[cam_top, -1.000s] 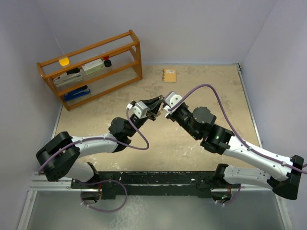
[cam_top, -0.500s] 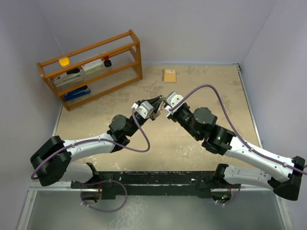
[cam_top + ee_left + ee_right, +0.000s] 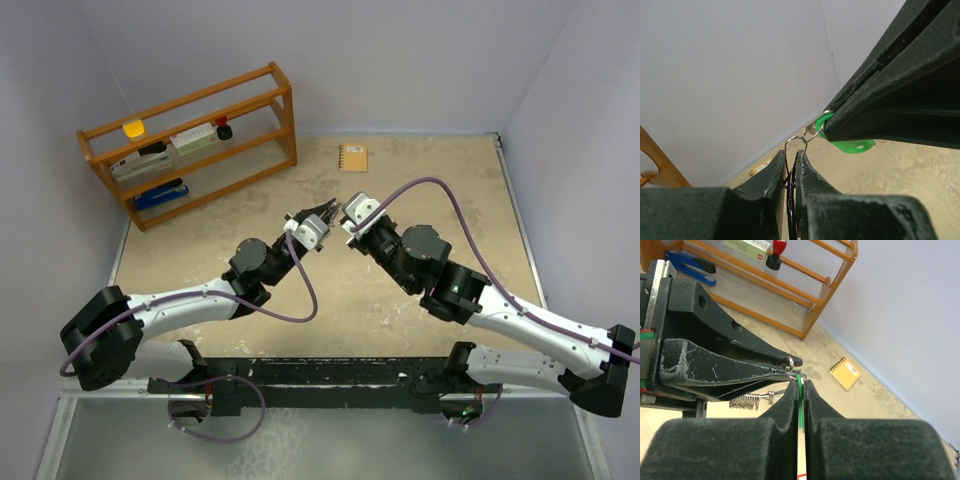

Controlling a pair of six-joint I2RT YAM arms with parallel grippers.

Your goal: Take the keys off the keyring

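A: Where is the keyring point(image 3: 794, 141)?

B: Off the desk point(image 3: 450, 190), held in the air between the two arms over the middle of the surface. The left end effector point(image 3: 792, 159) has its fingers drawn almost together on the thin silver wire, and a small loop of it stands out just past the fingertips.

A: And the right end effector point(image 3: 800, 386)?

B: It is pinched tight on the green key point(image 3: 850, 146). The flat plastic head is clamped edge-on between its fingers, and in the left wrist view part of the head sticks out below one finger. A small silver link point(image 3: 813, 131) joins that head to the wire loop, so this key is not yet off the ring.

A: How near are the two sets of fingertips?

B: Tip to tip, just beside each other — only the link and the loop lie between them.

A: What about the other keys?

B: A small silver coil point(image 3: 746, 401) hangs under the left arm's fingers in the right wrist view. Something dark with a trace of red shows deep between the left fingers, but it is too hidden to identify.

A: Is anything else on the desk?

B: A tan notebook point(image 3: 353, 157) lies flat near the far wall, well apart from the arms. A wooden shelf point(image 3: 190, 140) stands in the far left corner.
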